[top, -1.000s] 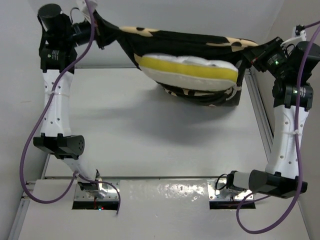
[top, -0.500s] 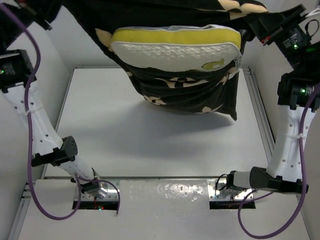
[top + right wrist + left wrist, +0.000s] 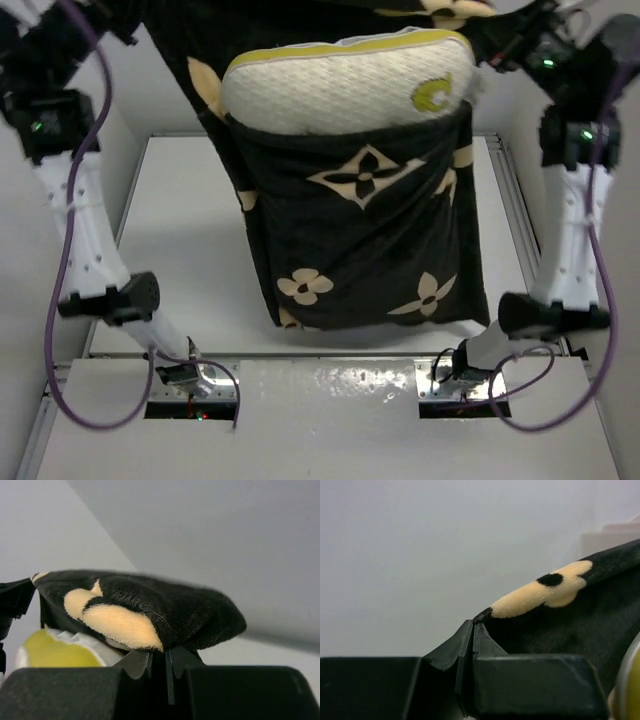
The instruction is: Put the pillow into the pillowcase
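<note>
Corners of the case [image 3: 360, 240] run off the top of the overhead view, so the held edge is cut off there, and the left gripper is mostly lost at that view's upper left corner. From its wrist camera, the left gripper [image 3: 472, 630] has its fingers pressed together on a thin edge of the black fabric. The right gripper [image 3: 160, 657] is likewise clamped on a fold of the case, with only a slit between its fingers.

The pillow [image 3: 330, 95] sits in the case's open mouth. Its cream top and yellow band show; the rest is hidden inside. Its long axis runs left to right, with the logo [image 3: 432, 94] toward the right arm. The case hangs raised between the arms, mouth up, with its lower edge near the front of the table [image 3: 170, 250]. Whether it touches the table I cannot tell.
</note>
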Tool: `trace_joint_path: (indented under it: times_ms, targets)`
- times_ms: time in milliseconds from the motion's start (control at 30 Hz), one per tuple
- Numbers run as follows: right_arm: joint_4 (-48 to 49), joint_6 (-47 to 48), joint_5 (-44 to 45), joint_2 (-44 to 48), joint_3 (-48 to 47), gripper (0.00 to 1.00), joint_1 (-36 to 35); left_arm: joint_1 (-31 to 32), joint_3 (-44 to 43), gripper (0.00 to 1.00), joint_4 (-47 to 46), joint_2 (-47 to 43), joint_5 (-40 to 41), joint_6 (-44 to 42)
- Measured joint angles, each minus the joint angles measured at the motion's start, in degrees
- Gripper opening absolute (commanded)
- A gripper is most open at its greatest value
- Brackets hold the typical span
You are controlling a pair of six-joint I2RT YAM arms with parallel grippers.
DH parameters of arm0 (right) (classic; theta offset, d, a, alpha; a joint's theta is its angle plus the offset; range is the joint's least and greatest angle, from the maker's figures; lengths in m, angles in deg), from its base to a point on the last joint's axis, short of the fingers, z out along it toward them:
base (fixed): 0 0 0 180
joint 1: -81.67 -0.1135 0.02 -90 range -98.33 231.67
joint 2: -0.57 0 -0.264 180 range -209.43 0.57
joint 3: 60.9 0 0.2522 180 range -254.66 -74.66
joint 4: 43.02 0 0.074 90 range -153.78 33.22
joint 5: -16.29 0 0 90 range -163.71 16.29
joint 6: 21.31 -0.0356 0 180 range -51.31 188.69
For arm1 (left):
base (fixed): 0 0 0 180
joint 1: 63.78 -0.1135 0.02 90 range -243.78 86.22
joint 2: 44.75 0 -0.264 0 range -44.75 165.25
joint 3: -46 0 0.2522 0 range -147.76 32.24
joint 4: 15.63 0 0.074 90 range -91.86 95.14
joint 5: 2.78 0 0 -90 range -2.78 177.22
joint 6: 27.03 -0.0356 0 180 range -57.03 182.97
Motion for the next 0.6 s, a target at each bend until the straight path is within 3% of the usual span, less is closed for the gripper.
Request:
trace_joint_path:
  times_ms: [133,267,433,600]
  targets:
    - [-7.0,1.6,4.3,-12.1,-3.2,0.0,-4.8,5.1,-2.0,0.0,11.4,10.9,8.7,-7.4]
    - [-7.3,1.1,3.5,-14.8,-0.6,0.0,-5.4,6.2,1.9,0.0,20.3,15.0,12.2,-10.0]
    - [5.9,-1.8,1.0,-2.3,12.9,0.0,-4.7,3.8,0.9,0.0,21.2,10.8,8.9,-9.6]
    - [12.4,-1.2,0.3,11.2,14.9,0.01,-3.1,1.7,-1.6,0.0,14.6,-0.4,5.4,-8.2]
